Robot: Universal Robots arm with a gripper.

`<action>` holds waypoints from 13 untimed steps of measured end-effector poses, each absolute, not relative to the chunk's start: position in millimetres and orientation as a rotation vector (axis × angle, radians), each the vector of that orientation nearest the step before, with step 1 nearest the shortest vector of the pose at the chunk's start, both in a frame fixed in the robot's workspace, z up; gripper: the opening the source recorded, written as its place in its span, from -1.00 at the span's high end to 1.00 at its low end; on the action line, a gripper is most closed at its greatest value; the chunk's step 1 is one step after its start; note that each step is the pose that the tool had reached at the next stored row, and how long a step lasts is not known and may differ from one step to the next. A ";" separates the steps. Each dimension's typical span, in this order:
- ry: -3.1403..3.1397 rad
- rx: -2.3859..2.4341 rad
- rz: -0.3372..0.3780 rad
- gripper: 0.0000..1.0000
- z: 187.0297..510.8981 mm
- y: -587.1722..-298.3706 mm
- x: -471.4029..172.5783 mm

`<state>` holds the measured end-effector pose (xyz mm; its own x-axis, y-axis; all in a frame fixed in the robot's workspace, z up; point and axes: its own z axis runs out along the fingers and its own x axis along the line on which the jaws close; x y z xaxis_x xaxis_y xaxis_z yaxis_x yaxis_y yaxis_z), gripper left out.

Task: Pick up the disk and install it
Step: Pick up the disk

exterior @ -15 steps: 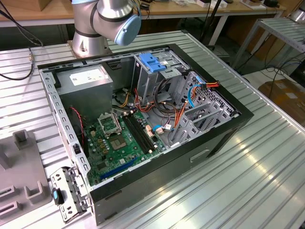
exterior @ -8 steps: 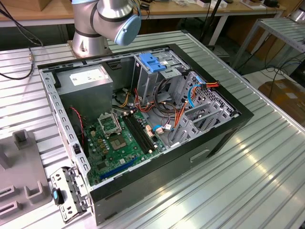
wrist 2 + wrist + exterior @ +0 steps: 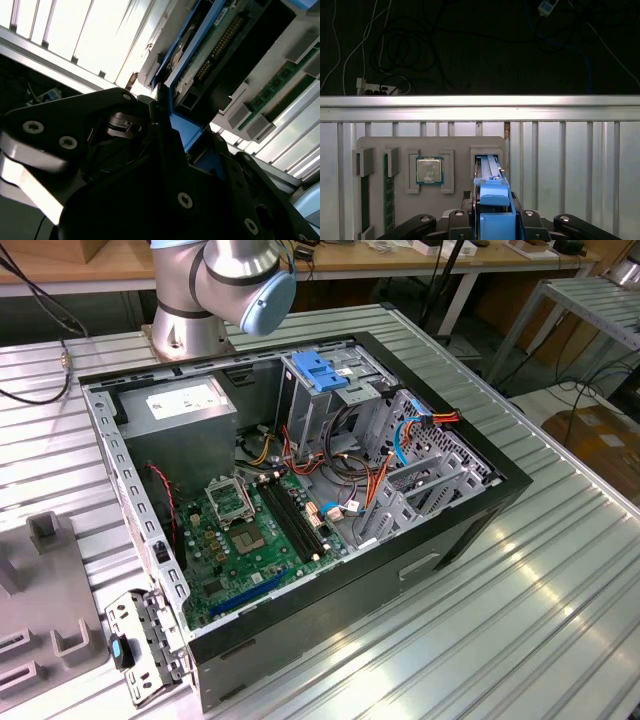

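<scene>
While hanging low over the ribbed silver metal table (image 3: 570,165), gripped the disk (image 3: 489,170), a flat grey-metal hard drive in a blue plastic carrier frame (image 3: 495,197). Black end effector (image 3: 494,205) clenched on that frame, one finger (image 3: 476,202) pressed against each side. Stood the drive on edge, its far end reaching from between the fingers into a narrow slot of the pale grey moulded plastic tray (image 3: 455,147) directly beneath the end effector. In the second wrist view, held the same blue frame (image 3: 182,127) tight against a black finger (image 3: 165,150), with the drive's green circuit board and row of connector pins (image 3: 215,47) just beyond the end effector. Near the end effector, in the same tray: a square silver processor chip (image 3: 429,171) flat in its own recess, and, farther off, a green memory stick (image 3: 388,192) in a long slot. Beyond the end effector, past the table's edge: dark floor (image 3: 470,45) with loose cables. In the exterior view, shared the table (image 3: 520,620) with an open black computer case (image 3: 300,490) beside the tray (image 3: 45,580).
</scene>
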<state>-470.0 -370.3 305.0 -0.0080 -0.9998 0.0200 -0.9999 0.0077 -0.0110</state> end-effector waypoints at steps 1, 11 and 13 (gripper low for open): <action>-2.225 2.208 0.034 0.25 306.0 -370.3 -470.0; -2.225 2.208 0.034 0.25 321.1 -370.3 -470.0; -2.225 2.208 0.034 0.25 323.8 -370.3 -470.0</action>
<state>-470.0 -370.3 323.8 -0.0080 -0.9998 0.0200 -0.9999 0.0077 -0.0110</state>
